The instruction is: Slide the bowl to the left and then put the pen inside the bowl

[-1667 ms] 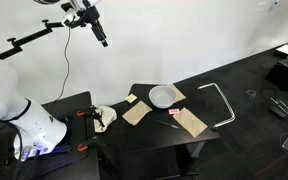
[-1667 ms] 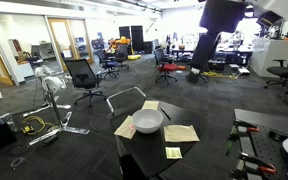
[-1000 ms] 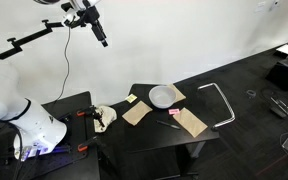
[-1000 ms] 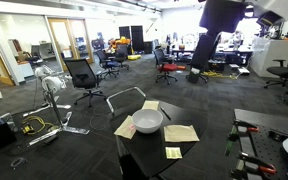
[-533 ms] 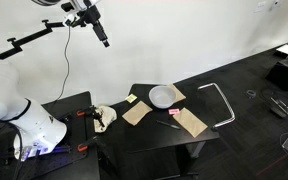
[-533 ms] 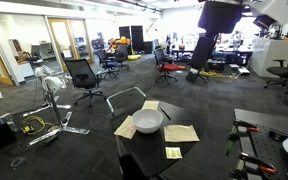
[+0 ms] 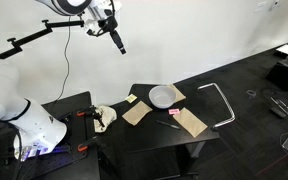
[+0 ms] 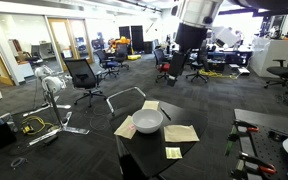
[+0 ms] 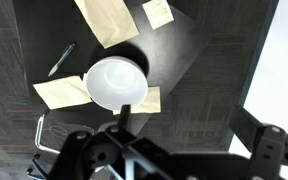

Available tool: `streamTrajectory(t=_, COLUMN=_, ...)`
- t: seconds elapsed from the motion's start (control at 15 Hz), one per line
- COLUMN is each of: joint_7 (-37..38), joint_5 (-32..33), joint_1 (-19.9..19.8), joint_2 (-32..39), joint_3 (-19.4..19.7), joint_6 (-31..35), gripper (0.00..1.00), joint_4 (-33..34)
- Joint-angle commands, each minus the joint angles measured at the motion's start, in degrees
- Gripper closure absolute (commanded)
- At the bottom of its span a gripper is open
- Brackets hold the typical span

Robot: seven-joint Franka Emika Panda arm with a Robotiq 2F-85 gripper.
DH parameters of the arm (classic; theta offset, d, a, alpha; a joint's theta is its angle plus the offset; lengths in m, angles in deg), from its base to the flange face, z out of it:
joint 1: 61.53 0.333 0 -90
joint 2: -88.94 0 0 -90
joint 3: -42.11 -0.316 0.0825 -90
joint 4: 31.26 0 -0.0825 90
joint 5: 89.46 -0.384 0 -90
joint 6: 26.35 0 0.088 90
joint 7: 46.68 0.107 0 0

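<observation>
In an exterior view the gripper (image 7: 119,45) hangs high in the upper middle (whether its jaws are open I cannot tell), with the bowl (image 7: 162,96) on the black table (image 7: 154,133) at lower centre. In an exterior view the bowl (image 8: 148,121) lies among tan papers (image 8: 181,132). In the wrist view the bowl (image 9: 116,82) sits at centre and the pen (image 9: 61,60) lies to its left, apart; the yellow note (image 9: 157,12) is unreadable.

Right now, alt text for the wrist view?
Top-down view from high up of a round white bowl on a dark table, overlapping two tan paper pieces. A dark pen lies apart at its upper left; a larger tan paper and yellow note sit above.
</observation>
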Motion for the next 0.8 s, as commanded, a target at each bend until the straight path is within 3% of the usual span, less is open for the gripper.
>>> streamTrajectory(t=0.0, joint_7=-4.77, joint_5=2.99, joint_1=-1.32, joint_2=7.41, joint_3=3.17, joint_6=2.02, gripper=0.00, joint_4=4.39)
streamTrajectory(t=0.4, joint_7=-14.27, joint_5=3.61, joint_1=-0.76, joint_2=17.75, joint_3=8.16, joint_6=1.60, gripper=0.00, joint_4=10.36)
streamTrajectory(t=0.73, joint_7=-13.78, joint_5=7.16, joint_1=-0.28, joint_2=25.10, joint_3=9.66, joint_6=5.67, gripper=0.00, joint_4=13.94)
